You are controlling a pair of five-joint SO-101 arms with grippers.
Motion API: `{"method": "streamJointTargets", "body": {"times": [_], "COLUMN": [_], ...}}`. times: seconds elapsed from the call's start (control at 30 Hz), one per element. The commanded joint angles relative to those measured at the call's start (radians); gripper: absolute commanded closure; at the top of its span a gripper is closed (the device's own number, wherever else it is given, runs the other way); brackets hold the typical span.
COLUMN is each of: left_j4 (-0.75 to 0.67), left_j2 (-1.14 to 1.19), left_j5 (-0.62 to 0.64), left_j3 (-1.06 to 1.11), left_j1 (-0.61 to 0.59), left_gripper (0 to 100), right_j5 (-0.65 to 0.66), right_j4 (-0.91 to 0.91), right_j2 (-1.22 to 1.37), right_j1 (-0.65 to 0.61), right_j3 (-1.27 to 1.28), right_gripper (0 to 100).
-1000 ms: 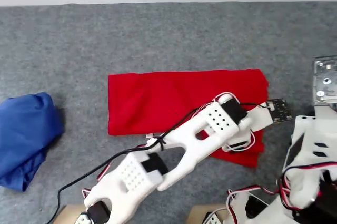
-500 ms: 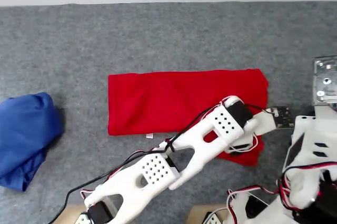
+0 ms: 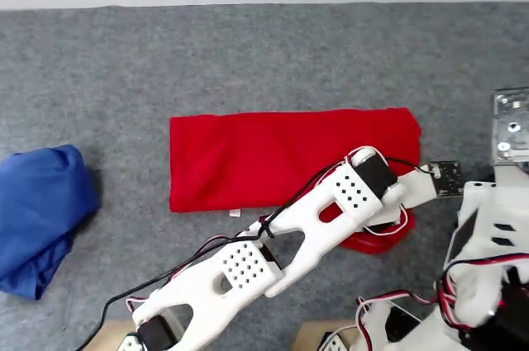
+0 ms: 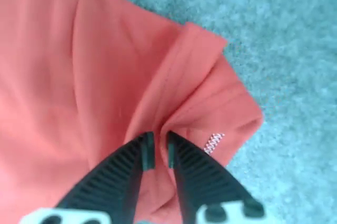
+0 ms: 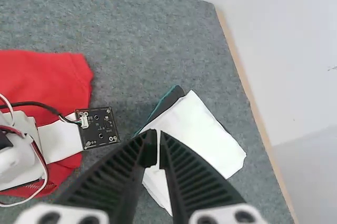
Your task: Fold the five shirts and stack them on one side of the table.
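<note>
A red shirt point(image 3: 273, 157) lies folded into a long band across the middle of the grey table. My left arm stretches over it, and my left gripper point(image 3: 387, 225) is at the shirt's near right corner. In the left wrist view the left gripper point(image 4: 157, 147) is shut on a raised ridge of the red shirt point(image 4: 79, 76). A crumpled blue shirt point(image 3: 41, 211) lies at the far left. My right gripper point(image 5: 156, 145) is shut on nothing, hovering over a folded white shirt point(image 5: 195, 139) that lies on a dark green one point(image 5: 168, 100).
The right arm's body point(image 3: 488, 244) stands at the table's near right. The table's right edge point(image 5: 247, 92) runs close beside the white shirt. The left arm's camera board point(image 5: 97, 127) sits just beside the white shirt. Open grey mat lies behind the red shirt.
The left gripper has drawn the red shirt's near right corner inward, so it now bunches up rounded instead of lying flat. The right arm has kept still.
</note>
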Motion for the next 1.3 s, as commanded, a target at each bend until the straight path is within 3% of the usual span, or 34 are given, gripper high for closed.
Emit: {"method": "streamJointTargets", "body": {"times": [0.0,0.1,0.4,1.0,1.27], "left_j4": [0.028,0.028,0.028,-0.057,-0.028], "left_j2": [-0.015,-0.015,-0.153,-0.153,-0.166], "left_j5": [-0.009,-0.006,-0.006,-0.038,-0.087], "left_j3": [-0.039,-0.039,-0.030,0.229,0.216], "left_j1": [-0.006,-0.003,-0.009,-0.060,-0.074], "left_gripper": [90,83,83,83,96], "right_j5": [-0.008,-0.009,-0.009,-0.011,-0.011], "right_j4": [0.036,0.036,0.036,0.035,0.035], "right_j2": [-0.004,-0.004,-0.004,0.004,0.004], "right_j1": [0.012,0.012,0.012,0.012,0.012], "right_j3": [-0.048,-0.048,-0.048,-0.046,-0.046], "right_gripper": [98.9,98.9,98.9,98.8,98.8]}}
